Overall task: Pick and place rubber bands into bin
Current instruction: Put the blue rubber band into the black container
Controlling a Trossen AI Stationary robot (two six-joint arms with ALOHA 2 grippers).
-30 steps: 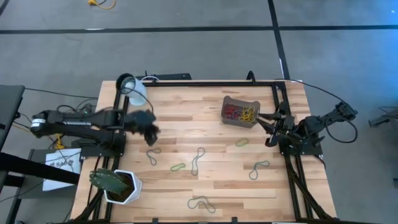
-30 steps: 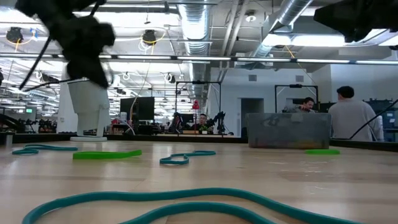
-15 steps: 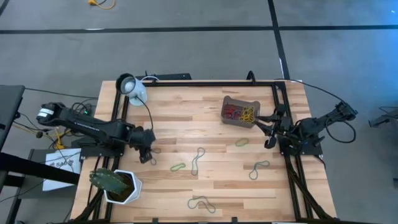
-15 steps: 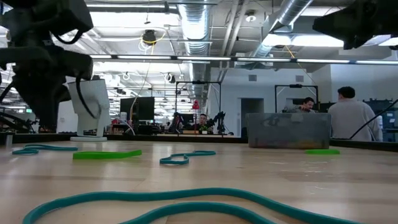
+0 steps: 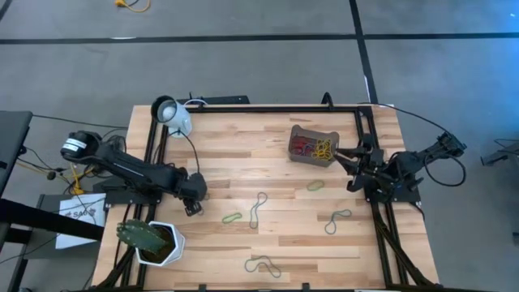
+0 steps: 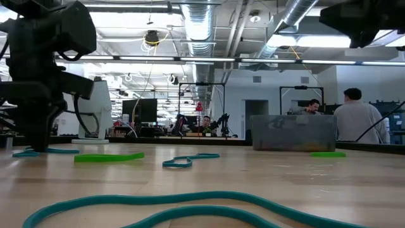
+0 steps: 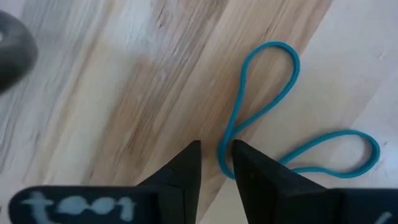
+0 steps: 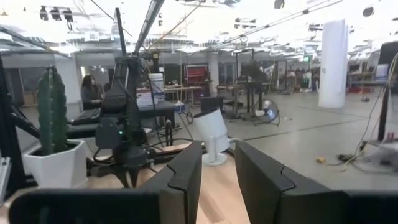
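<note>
My left gripper (image 5: 193,204) (image 7: 216,146) is down at the table near the left edge, over a teal rubber band (image 7: 267,112) that lies in a figure-eight shape. It shows in the low view too (image 6: 39,147). My right gripper (image 5: 350,169) (image 8: 217,155) hovers open by the right edge, beside the bin (image 5: 314,147) (image 6: 293,133), a dark tray with red and yellow bands inside. Several more rubber bands lie flat on the wood: green ones (image 5: 232,217) (image 5: 315,186) and duller loops (image 5: 258,209) (image 5: 337,219) (image 5: 263,265). My left gripper has the teal rubber band at its narrow crossing (image 7: 222,155), which runs in between the two fingertips (image 7: 239,155). The fingers come from above, pointing down. Both loops of the band still lie flat and slack on the table.
A white lamp stands on its base at the far left corner. A white pot with a green plant (image 5: 150,241) stands at the near left corner. Black frame rails (image 5: 369,122) run along the table edges. People sit in the room behind (image 6: 354,120).
My left arm has swung from the middle-left of the table toward the near edge. It has come down from well above the table until its gripper stands at the teal band. The bands and the bin have stayed put.
</note>
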